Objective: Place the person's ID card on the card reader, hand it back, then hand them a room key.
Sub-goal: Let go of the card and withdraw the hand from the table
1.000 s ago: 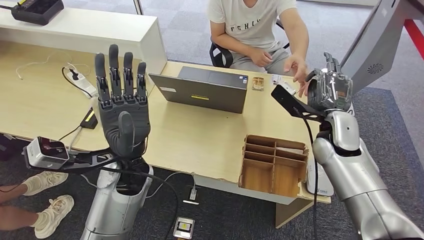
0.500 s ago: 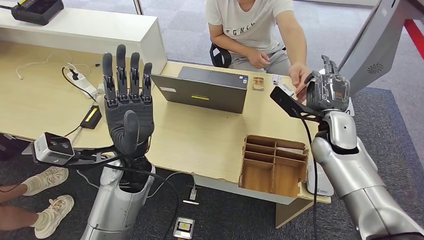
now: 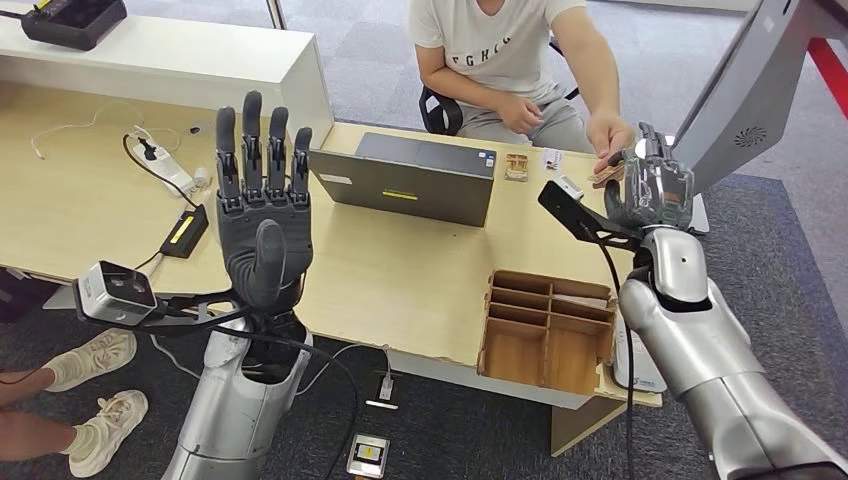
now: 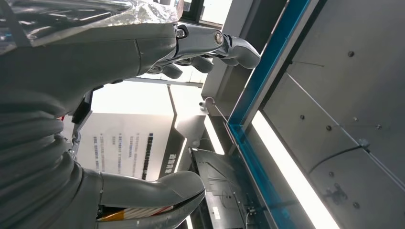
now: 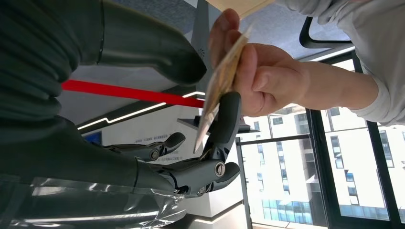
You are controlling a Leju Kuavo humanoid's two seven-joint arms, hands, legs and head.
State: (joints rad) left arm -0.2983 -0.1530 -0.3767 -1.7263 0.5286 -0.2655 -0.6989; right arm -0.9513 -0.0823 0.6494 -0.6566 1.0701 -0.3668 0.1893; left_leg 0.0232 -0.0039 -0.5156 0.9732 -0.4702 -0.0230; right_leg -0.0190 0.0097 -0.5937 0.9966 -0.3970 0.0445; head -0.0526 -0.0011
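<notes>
While the left hand (image 3: 262, 235) waits raised and spread, the person's hand (image 5: 260, 76) takes the card (image 5: 220, 86) from the right hand's (image 3: 655, 185) fingers (image 5: 227, 119), whose grasp cannot be told.

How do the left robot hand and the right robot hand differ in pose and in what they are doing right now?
The left robot hand is raised over the desk with fingers straight and apart, holding nothing; the right robot hand reaches toward the person's hand. The right robot hand's fingers touch a thin card that the person's hand grips; nothing is near the left robot hand. Both are dark hands on silver arms.
</notes>
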